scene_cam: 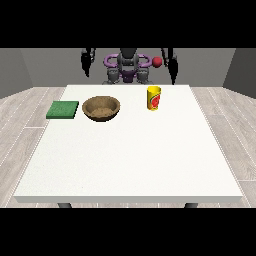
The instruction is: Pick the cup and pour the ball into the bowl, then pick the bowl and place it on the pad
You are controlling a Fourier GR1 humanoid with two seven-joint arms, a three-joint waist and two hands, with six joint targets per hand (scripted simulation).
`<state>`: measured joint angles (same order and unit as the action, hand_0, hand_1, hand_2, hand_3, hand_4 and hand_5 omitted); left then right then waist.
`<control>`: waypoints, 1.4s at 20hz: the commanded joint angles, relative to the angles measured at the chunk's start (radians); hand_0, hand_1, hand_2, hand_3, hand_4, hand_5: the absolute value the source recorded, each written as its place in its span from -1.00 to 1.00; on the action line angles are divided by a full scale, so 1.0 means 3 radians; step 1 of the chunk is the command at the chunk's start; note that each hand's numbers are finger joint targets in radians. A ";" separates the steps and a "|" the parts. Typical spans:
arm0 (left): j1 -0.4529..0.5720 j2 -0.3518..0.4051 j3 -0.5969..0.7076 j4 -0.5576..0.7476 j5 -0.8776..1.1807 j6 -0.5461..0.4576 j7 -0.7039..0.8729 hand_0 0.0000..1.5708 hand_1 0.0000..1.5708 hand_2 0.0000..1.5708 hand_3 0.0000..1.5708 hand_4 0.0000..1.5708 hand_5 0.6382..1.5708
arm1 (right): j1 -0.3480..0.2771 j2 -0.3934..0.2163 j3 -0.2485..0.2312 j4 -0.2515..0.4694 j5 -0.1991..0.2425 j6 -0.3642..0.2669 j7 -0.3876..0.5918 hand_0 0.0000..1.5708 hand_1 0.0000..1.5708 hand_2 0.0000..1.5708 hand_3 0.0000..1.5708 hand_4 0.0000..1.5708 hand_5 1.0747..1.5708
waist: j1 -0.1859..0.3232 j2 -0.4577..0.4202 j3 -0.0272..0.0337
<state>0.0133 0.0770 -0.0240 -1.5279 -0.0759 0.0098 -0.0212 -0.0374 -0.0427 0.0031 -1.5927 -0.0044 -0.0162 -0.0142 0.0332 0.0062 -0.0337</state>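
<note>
A yellow cup [153, 98] with a red mark stands upright on the white table [130, 160], right of centre at the back. A small red ball [157, 61] shows in the air above the cup, beside the robot's torso, and no hand holds it. A brown bowl [101, 108] sits left of the cup, with a flat green pad [63, 109] further left. The hand at the view's left [88, 62] and the hand at the view's right [172, 67] both hang behind the table's far edge. Their fingers point down, relaxed, holding nothing.
The robot's torso [128, 67] stands behind the table's far edge. Wooden floor surrounds the table on all sides. The white tabletop stretches from the objects to the near edge.
</note>
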 commanded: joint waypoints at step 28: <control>-0.0579 0.0049 0.0737 0.0449 0.0553 -0.0294 -0.1133 -1.00 -1.00 -1.00 -1.00 -1.00 0.90 | -0.0206 -0.0672 -0.0843 0.0064 -0.0782 0.0916 -0.0280 -1.00 -1.00 -1.00 -1.00 -1.00 1.00 | -0.0336 0.0382 0.0111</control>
<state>-0.1457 0.1269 0.2068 -1.4918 0.1371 -0.0991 -0.2176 -0.0589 -0.2267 -0.2331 -1.5950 -0.2238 0.2356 -0.0754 -0.0466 0.0646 0.0000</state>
